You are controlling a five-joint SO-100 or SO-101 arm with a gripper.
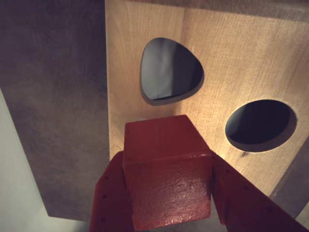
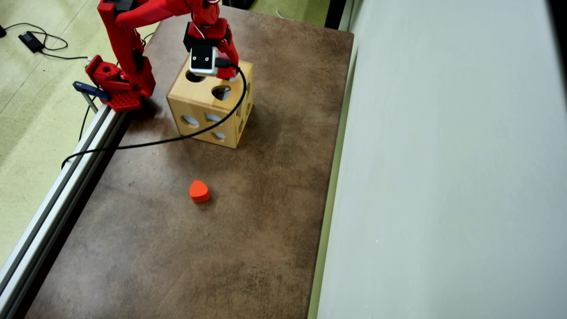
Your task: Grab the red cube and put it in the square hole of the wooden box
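Observation:
In the wrist view my gripper [image 1: 166,162] is shut on the red cube [image 1: 166,186], with a red finger [image 1: 108,203] pressed against each side. The cube hangs just above the top face of the wooden box [image 1: 130,72], at that face's near edge. Beyond the cube are a rounded teardrop-like hole [image 1: 169,70] and a round hole [image 1: 260,123]. The square hole is hidden, in both views. In the overhead view the gripper [image 2: 227,70] is over the far right part of the top of the wooden box [image 2: 195,104], and the wrist camera covers the cube.
An orange rounded block [image 2: 199,191] lies on the brown table [image 2: 177,248], well in front of the box. The arm's base [image 2: 119,84] is clamped at the table's left edge beside a metal rail [image 2: 57,204]. A black cable [image 2: 146,142] drapes over the box. A pale wall [image 2: 443,177] runs along the right.

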